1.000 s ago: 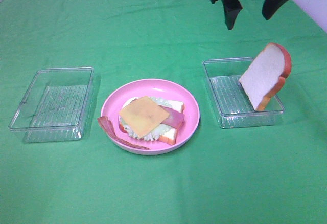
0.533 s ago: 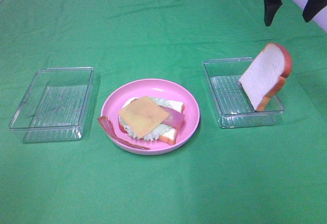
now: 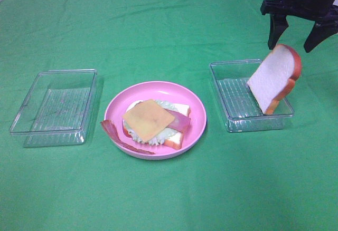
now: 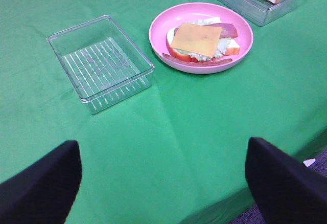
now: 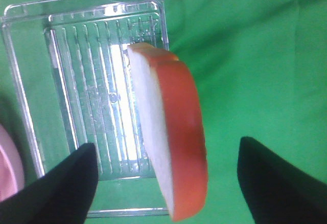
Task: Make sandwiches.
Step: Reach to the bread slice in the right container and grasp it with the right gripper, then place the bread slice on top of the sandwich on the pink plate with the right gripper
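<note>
On the pink plate (image 3: 196, 104) lies a stacked sandwich (image 3: 158, 123): bread, lettuce and ham, with a cheese square (image 3: 149, 119) on top. A loose bacon strip (image 3: 117, 136) hangs over the plate's left rim. A second bread slice (image 3: 273, 78) stands tilted, leaning on the right edge of the right clear tray (image 3: 232, 91). My right gripper (image 3: 291, 43) hovers open just above that slice's top; in the right wrist view the bread slice (image 5: 168, 132) sits between the open fingers (image 5: 273, 178). My left gripper (image 4: 161, 183) is open, high over the cloth, away from the sandwich (image 4: 203, 41).
An empty clear tray (image 3: 53, 73) sits left of the plate, also seen as the tray (image 4: 82, 25) in the left wrist view. A green cloth (image 3: 169, 199) covers the table, and its near edge (image 4: 286, 147) drops off by the left gripper.
The right gripper swung to the right and then came down over the leaning bread slice. Food and trays have stayed put.
</note>
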